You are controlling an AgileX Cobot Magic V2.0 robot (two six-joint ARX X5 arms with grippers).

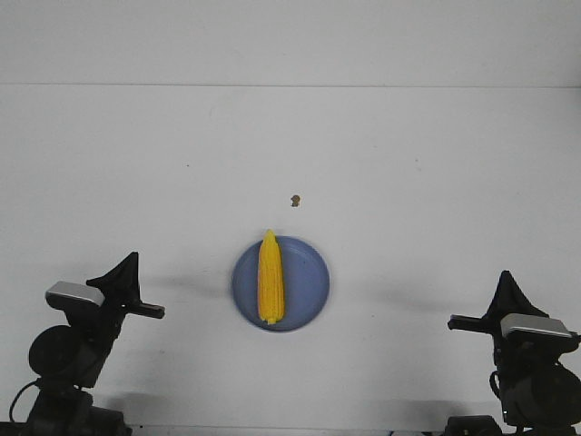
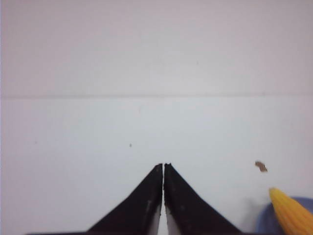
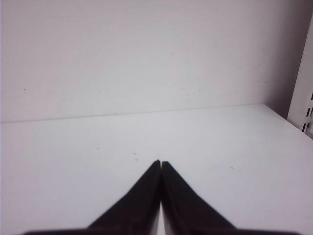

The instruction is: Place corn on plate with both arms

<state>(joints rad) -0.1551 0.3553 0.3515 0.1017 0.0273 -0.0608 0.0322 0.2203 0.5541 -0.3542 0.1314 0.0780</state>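
Observation:
The yellow corn (image 1: 270, 277) lies lengthwise on the round blue plate (image 1: 309, 282) at the middle front of the white table, its pointed end toward the far side. In the left wrist view the corn's tip (image 2: 291, 213) and a bit of the plate (image 2: 264, 223) show at the edge. My left gripper (image 1: 130, 262) is shut and empty at the front left, well apart from the plate; it also shows in the left wrist view (image 2: 163, 165). My right gripper (image 1: 505, 277) is shut and empty at the front right; it also shows in the right wrist view (image 3: 161, 162).
A tiny brown speck (image 1: 294, 200) lies on the table beyond the plate and shows in the left wrist view (image 2: 261, 166). A white wall rises behind the table. A white slotted upright (image 3: 304, 98) stands at the table's right side.

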